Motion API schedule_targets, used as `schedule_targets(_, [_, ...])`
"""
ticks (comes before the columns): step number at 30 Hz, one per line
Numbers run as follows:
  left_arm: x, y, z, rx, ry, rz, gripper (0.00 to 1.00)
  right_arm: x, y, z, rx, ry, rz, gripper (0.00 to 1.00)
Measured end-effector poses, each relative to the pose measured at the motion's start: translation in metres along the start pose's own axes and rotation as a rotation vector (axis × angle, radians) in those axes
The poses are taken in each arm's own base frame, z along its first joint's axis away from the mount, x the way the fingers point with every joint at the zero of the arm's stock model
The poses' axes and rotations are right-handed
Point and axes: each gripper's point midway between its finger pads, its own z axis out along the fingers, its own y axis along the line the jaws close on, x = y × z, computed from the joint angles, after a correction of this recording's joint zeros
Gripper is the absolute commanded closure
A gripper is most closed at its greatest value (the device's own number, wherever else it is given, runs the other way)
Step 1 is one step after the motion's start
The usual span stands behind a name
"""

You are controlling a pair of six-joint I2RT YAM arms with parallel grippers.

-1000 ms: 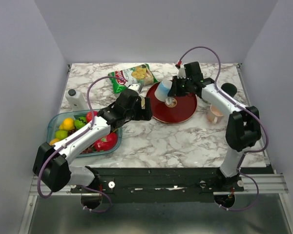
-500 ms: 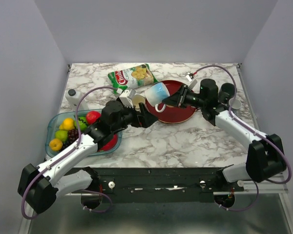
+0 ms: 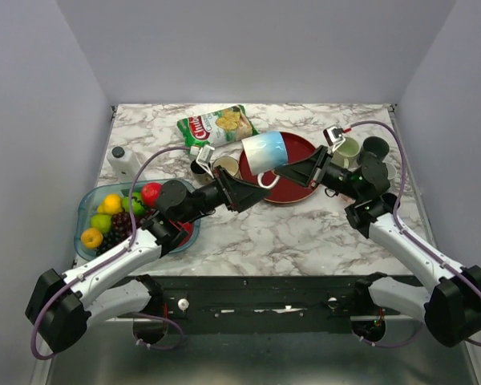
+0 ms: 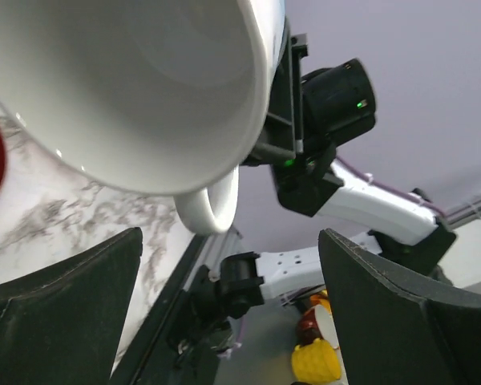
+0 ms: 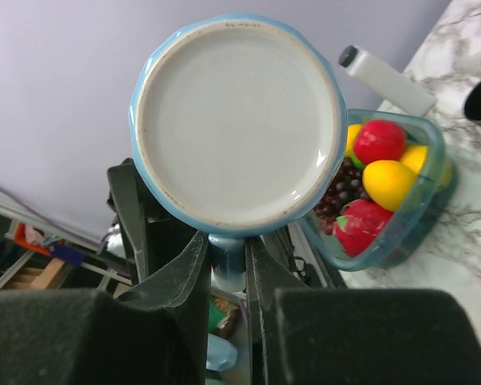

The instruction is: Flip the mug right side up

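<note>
The left fingers are spread wide, the white mouth of the mug faced just beyond them. Only from the right wrist is its base seen, the handle pinched between the right fingers; from overhead it is seen sideways over the red plate.

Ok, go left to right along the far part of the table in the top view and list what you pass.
white bottle → chip bag → mug → green cup → dark cup. The red plate and the small cup by the bag overlap others, so they are left out.
</note>
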Motion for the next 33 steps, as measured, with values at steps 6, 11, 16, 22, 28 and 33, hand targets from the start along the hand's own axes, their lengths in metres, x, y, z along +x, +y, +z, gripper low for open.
schedule_targets(6, [-0.001, -0.021, 0.014, 0.092, -0.012, -0.049, 0.17, 0.007, 0.021, -0.009, -0.063, -0.011, 0.013, 0.99])
schedule_targets(11, [0.003, -0.033, 0.022, 0.14, -0.006, -0.087, 0.39, 0.01, 0.029, -0.016, -0.085, -0.022, 0.013, 0.99])
schedule_targets(16, [0.007, -0.044, 0.029, 0.176, 0.007, -0.119, 0.5, 0.01, 0.034, -0.021, -0.098, -0.042, 0.004, 0.99])
schedule_targets(22, [0.016, -0.05, 0.041, 0.188, 0.036, -0.145, 0.63, 0.009, 0.04, -0.024, -0.11, -0.057, -0.004, 0.99])
schedule_targets(28, [0.017, -0.047, 0.046, 0.168, 0.028, -0.158, 0.97, 0.009, 0.045, -0.027, -0.121, -0.065, -0.02, 0.99])
schedule_targets(33, [0.018, -0.046, 0.047, 0.157, 0.02, -0.151, 1.0, 0.01, 0.044, -0.029, -0.11, -0.07, -0.026, 0.99])
